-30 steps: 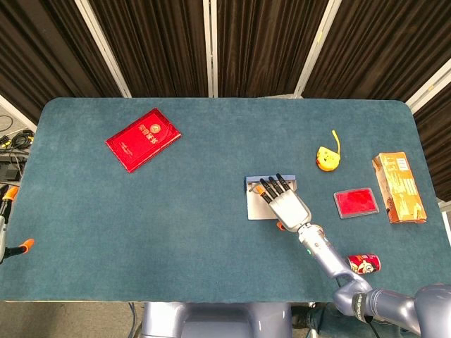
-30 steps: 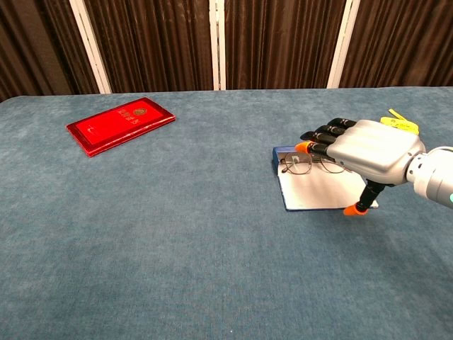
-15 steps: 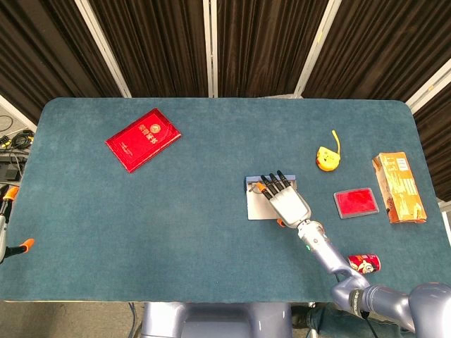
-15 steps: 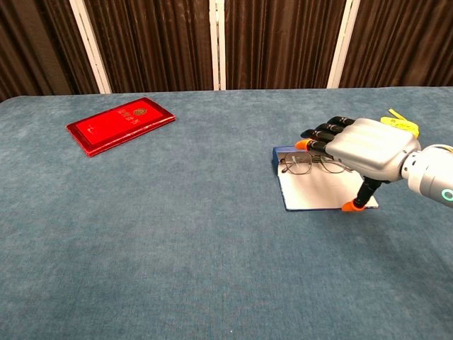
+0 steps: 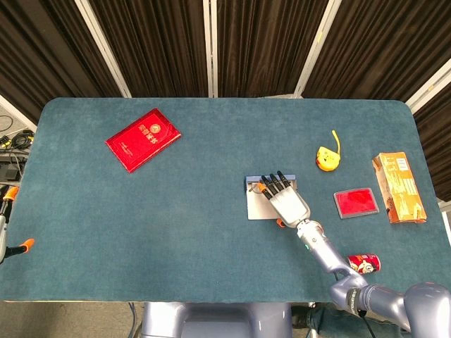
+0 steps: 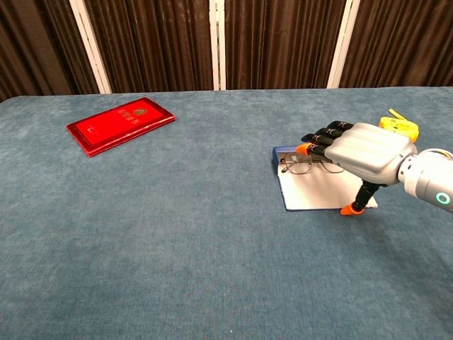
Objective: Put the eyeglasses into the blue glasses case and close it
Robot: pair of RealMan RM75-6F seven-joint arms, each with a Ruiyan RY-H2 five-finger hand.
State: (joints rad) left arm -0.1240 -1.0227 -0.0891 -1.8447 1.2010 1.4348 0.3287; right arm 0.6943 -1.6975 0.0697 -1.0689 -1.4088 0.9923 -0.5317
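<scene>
Placement step: eyeglasses [image 6: 308, 166] lie at the far end of the open blue glasses case [image 6: 315, 191], right of the table's [image 6: 177, 234] centre. Right hand [image 6: 361, 156] hovers palm-down over them, fingers extended, holding nothing. Next move, judged: fold the flap shut. Red booklet [image 5: 143, 139] bears illegible gold lettering.

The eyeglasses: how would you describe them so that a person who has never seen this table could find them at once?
Start at the blue table and look at its right half, where the open blue glasses case shows its pale lining. The eyeglasses lie at the case's far edge, just under the fingertips of the right hand. They are the only thin wire-framed thing with clear lenses; their neighbours are solid red, yellow or orange items.
</scene>
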